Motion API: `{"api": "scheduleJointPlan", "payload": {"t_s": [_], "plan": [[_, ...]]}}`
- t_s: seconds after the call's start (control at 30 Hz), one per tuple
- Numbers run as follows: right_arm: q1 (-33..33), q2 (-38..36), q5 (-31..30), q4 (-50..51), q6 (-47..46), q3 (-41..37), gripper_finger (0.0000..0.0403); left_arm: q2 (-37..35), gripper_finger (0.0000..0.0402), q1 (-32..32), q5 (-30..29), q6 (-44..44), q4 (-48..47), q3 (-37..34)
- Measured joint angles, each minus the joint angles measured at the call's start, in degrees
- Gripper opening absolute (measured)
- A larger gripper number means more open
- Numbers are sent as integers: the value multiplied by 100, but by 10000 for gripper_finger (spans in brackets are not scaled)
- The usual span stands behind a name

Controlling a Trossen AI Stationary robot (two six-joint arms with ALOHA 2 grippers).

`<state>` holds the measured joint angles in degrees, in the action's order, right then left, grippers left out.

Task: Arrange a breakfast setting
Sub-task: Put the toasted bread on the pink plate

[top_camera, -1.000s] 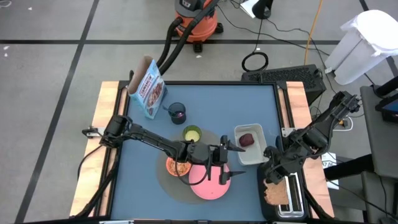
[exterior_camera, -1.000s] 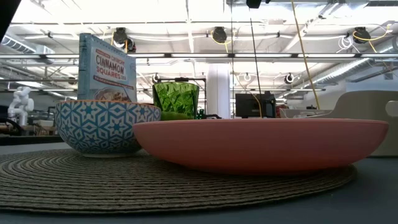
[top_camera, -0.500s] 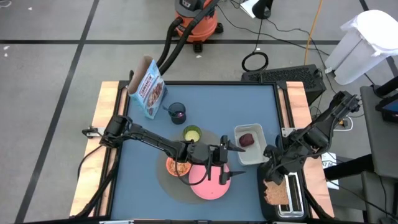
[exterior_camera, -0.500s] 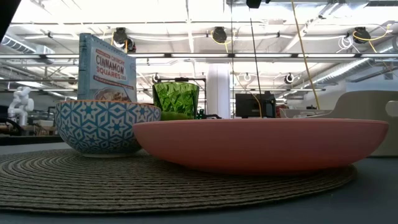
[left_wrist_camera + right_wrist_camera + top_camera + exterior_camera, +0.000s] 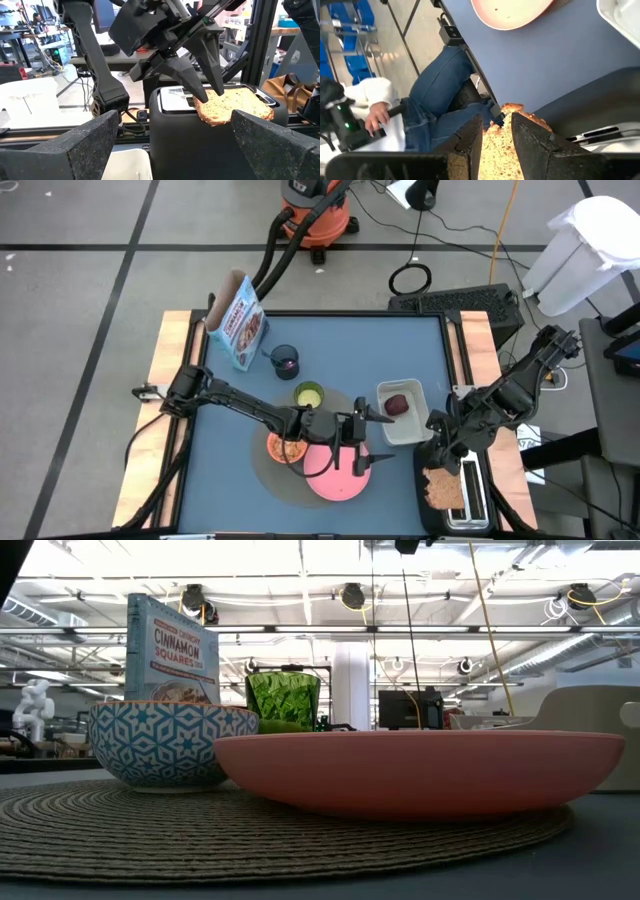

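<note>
Left arm: stretched across the table, my left gripper [image 5: 358,442] above the pink plate [image 5: 335,472], fingers spread wide, holding nothing.
Right arm: bent over the black toaster [image 5: 464,495]; my right gripper [image 5: 436,463] is part open just over the toast slice [image 5: 442,487], which lies on top of the toaster.
Room: table edge just beside the toaster.
</note>
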<state>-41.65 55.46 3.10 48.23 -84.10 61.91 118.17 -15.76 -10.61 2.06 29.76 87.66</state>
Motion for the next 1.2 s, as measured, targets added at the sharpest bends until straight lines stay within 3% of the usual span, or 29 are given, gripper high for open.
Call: {"api": "scheduleJointPlan", "payload": {"t_s": [0.2, 0.73, 0.93, 1.2], "plan": [[0, 0, 10, 0, 203, 0, 116, 0, 392, -1, -2, -185, 0, 0], [0, 0, 177, 2, 130, 2, 231, 0, 392, -1, -4, -238, -1, 0], [-13, -98, 1048, -5, 37, 2, 234, 0, 392, -1, -7, -238, -2, 0], [-210, -655, 384, 5, -249, 7, 234, 0, 392, -1, -7, -259, -2, 0]]}}
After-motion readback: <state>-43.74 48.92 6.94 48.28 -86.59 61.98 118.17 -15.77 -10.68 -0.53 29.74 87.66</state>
